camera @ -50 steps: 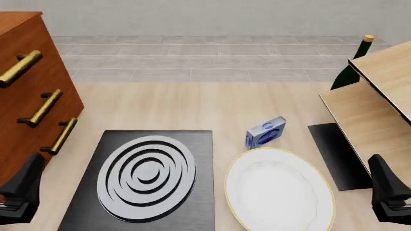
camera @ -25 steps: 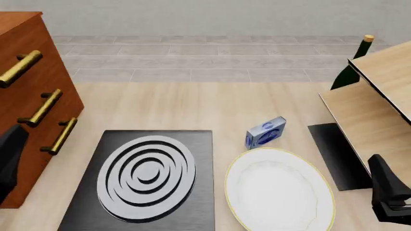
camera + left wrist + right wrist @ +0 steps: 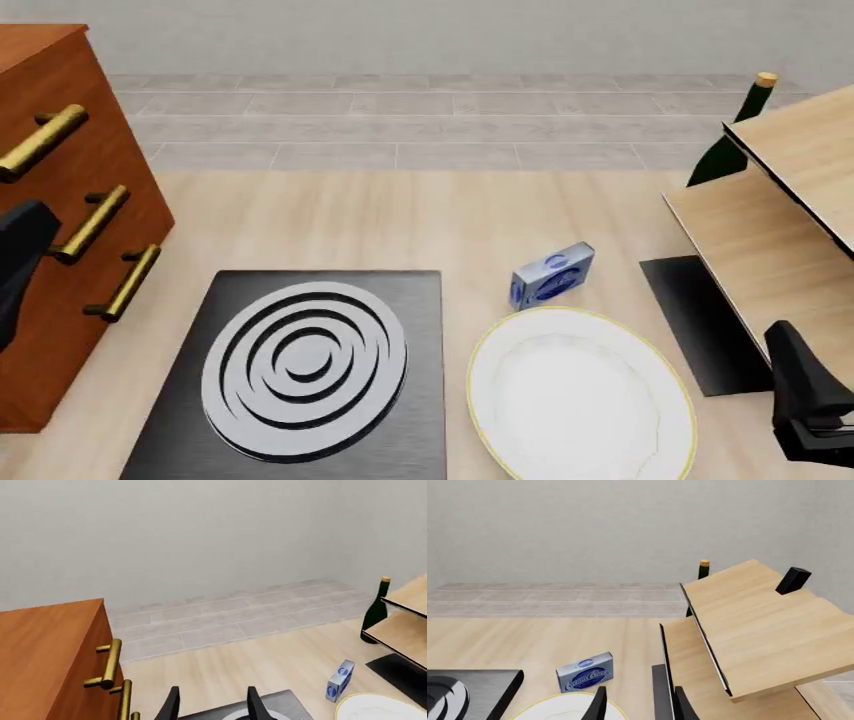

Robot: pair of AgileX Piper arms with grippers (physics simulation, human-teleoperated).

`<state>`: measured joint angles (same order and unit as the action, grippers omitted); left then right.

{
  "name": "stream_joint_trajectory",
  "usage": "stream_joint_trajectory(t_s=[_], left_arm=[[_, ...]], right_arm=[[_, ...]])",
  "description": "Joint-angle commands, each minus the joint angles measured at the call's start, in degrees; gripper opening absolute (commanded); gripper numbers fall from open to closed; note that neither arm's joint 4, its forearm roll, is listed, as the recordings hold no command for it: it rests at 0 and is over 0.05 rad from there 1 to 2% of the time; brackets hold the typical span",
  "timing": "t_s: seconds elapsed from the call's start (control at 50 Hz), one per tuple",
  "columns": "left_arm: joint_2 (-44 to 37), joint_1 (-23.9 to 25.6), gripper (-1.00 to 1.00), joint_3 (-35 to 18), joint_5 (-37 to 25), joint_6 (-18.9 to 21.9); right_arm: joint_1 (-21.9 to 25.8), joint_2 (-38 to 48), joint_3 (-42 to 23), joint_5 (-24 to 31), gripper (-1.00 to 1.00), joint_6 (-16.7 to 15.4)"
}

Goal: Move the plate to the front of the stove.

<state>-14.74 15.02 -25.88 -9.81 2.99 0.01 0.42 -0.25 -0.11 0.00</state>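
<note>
Just inward of the right gripper [image 3: 811, 405], the plate [image 3: 581, 392] lies flat on the table [image 3: 400, 215], close beside the stove [image 3: 300, 375] and untouched. Beyond the plate's far rim stands a small blue box [image 3: 551, 275], tilted. A black mat [image 3: 698, 320] lies between plate and wooden shelf [image 3: 781, 210]. The right gripper's fingers [image 3: 599, 705] stand narrowly apart, holding nothing. The left gripper [image 3: 212, 705], raised beside the drawer cabinet [image 3: 54, 200], is likewise parted and empty.

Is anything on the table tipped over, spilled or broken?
Nothing stands out. The plate lies flat and whole beside the stove, the little blue box stands on its edge just behind it, and the bottle is upright.
</note>
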Motion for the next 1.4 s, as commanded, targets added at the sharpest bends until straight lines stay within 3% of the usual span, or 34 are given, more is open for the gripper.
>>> stream_joint_trajectory(t_s=[0.02,0.5,0.84,1.02,1.4], left_arm=[[-2.8,4.6,1.0,-3.2,-0.5,2.4],[-4.8,15.6,1.0,-5.6,-1.9,6.3],[-6.3,21.0,1.0,-4.7,0.8,11.9],[-7.8,23.8,1.0,-5.7,1.9,12.6],[-13.0,30.9,1.0,-7.7,5.9,18.3]], right_arm=[[0.0,0.0,0.0,0.0,1.0,0.0],[0.0,0.0,0.0,0.0,1.0,0.0],[0.0,0.0,0.0,0.0,1.0,0.0],[0.0,0.0,0.0,0.0,1.0,0.0],[0.0,0.0,0.0,0.0,1.0,0.0]])
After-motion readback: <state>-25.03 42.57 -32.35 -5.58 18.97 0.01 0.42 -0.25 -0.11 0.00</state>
